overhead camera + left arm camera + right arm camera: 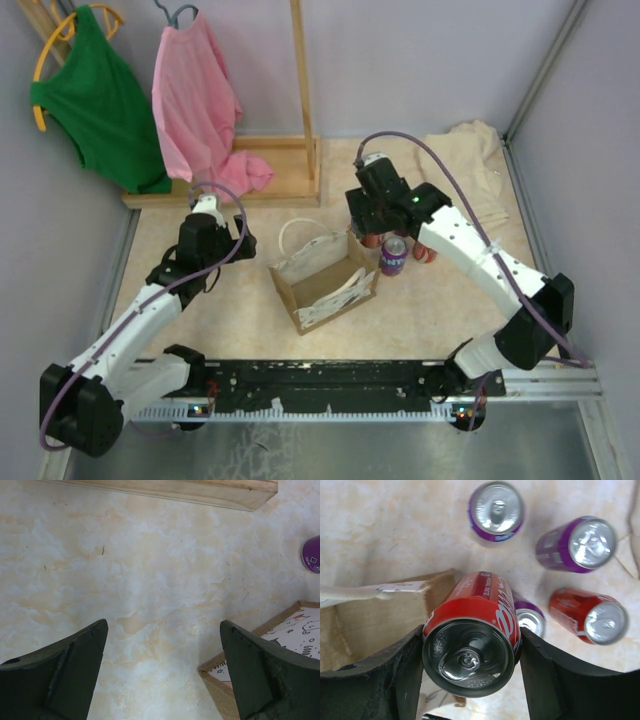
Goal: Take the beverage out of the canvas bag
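Note:
The canvas bag [322,283] is a tan-brown box with pale loop handles and stands open at the table's middle. My right gripper [471,652] is shut on a red beverage can [472,645] and holds it above the bag's far right corner [390,617]; from above the gripper [372,222] partly hides that can. Two purple cans [496,509] [576,542], a red can [590,616] and a partly hidden purple can [530,621] stand on the table beside the bag. My left gripper [162,672] is open and empty over bare table left of the bag [280,632].
A wooden clothes-rack base [255,175] with a green and a pink garment stands at the back left. A beige cloth [475,165] lies at the back right. A purple can [393,257] and a red one [425,252] stand right of the bag.

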You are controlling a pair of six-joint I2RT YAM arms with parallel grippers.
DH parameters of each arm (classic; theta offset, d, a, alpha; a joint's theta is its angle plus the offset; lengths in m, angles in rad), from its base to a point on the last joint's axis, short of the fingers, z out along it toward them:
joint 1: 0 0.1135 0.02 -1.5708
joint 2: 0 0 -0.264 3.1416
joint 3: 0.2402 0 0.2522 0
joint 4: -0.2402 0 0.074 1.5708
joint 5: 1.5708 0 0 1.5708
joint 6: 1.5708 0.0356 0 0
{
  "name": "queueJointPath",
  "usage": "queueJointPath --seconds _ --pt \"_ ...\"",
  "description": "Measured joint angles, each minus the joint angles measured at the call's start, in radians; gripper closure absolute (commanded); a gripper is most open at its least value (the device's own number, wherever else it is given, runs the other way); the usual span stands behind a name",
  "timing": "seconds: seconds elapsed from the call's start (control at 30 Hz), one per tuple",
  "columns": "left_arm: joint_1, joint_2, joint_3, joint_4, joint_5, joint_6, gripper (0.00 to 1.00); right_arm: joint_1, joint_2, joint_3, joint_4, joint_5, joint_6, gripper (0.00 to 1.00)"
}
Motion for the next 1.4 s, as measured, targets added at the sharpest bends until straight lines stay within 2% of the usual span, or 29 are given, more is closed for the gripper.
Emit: queueJointPath --seconds 0.23,0.47,0.8,1.07,1.4 --pt "0.0 0.0 0.0 0.006 0.0 0.0 0.0 0.098 0.074 0.002 0.046 -0.072 -0.014 1.0" --pt "0.0 -0.01 0.0 0.01 -0.001 0.0 0.0 0.13 0.132 0.006 0.085 -0.13 -0.018 1.0" --pt "0.0 -0.008 0.0 0.014 0.0 0.0 0.0 0.11 0.143 0.012 0.121 -0.017 -0.026 1.0" --pt "0.0 -0.007 0.0 0.014 -0.001 0.0 0.0 0.007 0.143 -0.035 0.186 -0.01 -0.013 1.0" --pt "0.0 -0.005 0.0 0.013 -0.006 0.0 0.0 0.021 0.169 -0.068 0.246 -0.088 -0.006 1.0"
